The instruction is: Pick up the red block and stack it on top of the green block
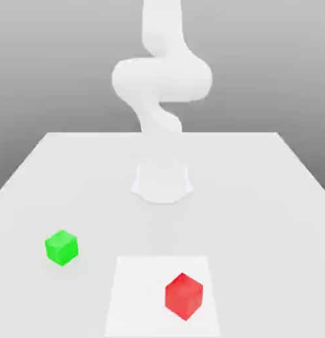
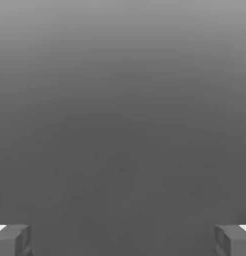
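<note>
Claw wide apart, blocks untouched

Claw [image 2: 123, 240] stands spread wide on my hand view, fingertips [image 2: 12, 239] at either edge over plain grey, nothing between them. Arm [image 1: 161, 79] rises white behind the pale table [image 1: 270, 198]. Red block [image 1: 184, 296] sits near the front on a lighter patch; green block [image 1: 61, 247] lies well apart, toward the exterior view's left. Backdrop is bare grey.

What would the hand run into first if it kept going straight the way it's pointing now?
Nothing that shows: in the hand view the open hand has plain grey ahead between its fingertips, no block in line. The red block and green block sit apart on the table. Depth is unclear.
</note>
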You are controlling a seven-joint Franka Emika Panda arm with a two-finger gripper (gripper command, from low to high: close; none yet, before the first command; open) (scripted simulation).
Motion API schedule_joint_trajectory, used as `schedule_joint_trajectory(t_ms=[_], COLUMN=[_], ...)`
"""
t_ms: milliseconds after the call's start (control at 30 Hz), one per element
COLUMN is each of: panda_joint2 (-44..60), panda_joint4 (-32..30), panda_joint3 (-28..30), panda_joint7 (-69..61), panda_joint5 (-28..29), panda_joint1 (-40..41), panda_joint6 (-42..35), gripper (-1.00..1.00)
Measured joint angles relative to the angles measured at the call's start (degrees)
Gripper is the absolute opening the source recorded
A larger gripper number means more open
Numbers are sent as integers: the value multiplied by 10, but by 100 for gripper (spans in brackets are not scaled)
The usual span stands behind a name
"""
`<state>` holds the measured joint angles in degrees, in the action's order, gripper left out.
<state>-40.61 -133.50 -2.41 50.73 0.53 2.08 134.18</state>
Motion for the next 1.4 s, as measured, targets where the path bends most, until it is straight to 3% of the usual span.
schedule_joint_trajectory(t_ms=[500,767,933,967,1200,1400], panda_joint2=[316,477,580,592,591,482], panda_joint4=[-103,-154,-142,-141,-141,-162], panda_joint3=[-103,-108,-65,-58,-60,-87], panda_joint7=[311,440,486,491,491,444], panda_joint5=[54,46,95,102,102,37], panda_joint1=[79,68,36,30,31,58], panda_joint6=[144,225,306,316,317,230], gripper=[0,0,0,-100,-100,-100])
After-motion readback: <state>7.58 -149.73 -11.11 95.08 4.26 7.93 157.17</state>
